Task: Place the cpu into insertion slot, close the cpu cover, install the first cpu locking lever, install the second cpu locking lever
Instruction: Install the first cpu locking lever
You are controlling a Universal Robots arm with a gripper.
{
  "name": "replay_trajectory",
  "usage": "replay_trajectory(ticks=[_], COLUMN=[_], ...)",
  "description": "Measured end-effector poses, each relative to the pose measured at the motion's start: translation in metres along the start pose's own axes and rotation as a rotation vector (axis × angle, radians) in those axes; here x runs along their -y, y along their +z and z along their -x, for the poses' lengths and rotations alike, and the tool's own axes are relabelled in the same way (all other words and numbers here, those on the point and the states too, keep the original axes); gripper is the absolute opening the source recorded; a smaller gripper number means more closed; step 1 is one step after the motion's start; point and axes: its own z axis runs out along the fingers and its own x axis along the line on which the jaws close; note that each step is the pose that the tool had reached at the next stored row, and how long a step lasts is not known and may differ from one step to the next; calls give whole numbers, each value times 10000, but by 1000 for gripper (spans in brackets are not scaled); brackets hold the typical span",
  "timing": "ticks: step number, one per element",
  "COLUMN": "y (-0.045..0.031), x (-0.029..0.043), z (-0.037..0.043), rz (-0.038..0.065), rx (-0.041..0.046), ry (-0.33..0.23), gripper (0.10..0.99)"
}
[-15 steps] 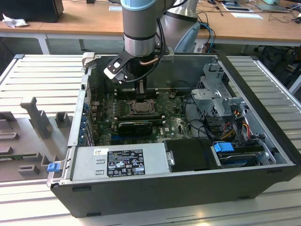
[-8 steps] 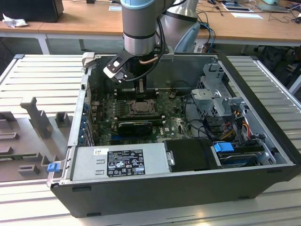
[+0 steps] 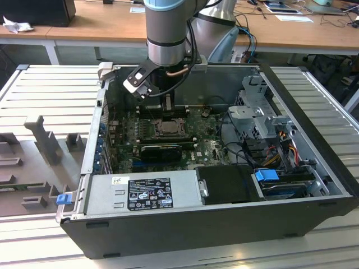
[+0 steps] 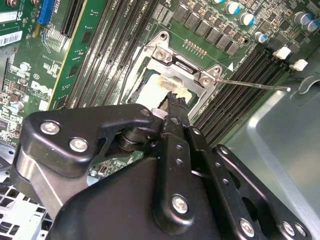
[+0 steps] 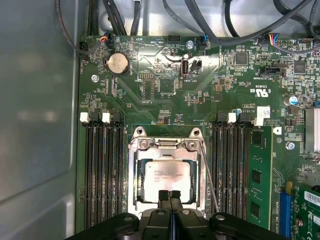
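- So, in the exterior view, a big open computer case (image 3: 224, 224) lies on a grey ribbed desk (image 3: 50, 95).
- The robot arm (image 3: 168, 33) goes down into the case. Its gripper (image 3: 166, 112) hangs just above the cpu (image 3: 167, 128), which sits in the middle of the green board (image 3: 207, 147).
- A grey power box (image 3: 146, 193) sits along the near side of the case.
- In the second wrist view, the black gripper (image 4: 175, 100) looks big and close. Its tip is right over the cpu cover (image 4: 182, 62).
- A bit of the pale cpu (image 4: 150, 90) peeks out beside the tip.
- A thin metal lever (image 4: 255, 85) sticks out from one corner of the cover. It goes across the black memory slots (image 4: 250, 65).
- In the first wrist view, the cpu (image 5: 167, 175) lies flat in its slot. The cpu cover (image 5: 167, 146) lies down over it like a frame, and the chip's shiny top shows through the square hole.
- The fingers (image 5: 163, 197) are pressed tight together with no gap, and they hold nothing. Their tips are at the edge of the cover nearest the gripper (image 5: 170, 194).
- The thin metal lever (image 5: 209, 175) runs along one side of the slot.
- A round silver battery (image 5: 118, 63) sits well apart from the slot, near the far edge of the green board (image 5: 150, 100).
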Motion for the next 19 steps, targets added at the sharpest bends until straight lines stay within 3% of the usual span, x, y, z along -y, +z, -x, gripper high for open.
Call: replay_trajectory(ticks=[8,19], y=[-52,-184], x=[1,-4], z=[-1,-5], rz=[0,1], rx=[-1,-1], ry=[0,1], gripper=[106,106])
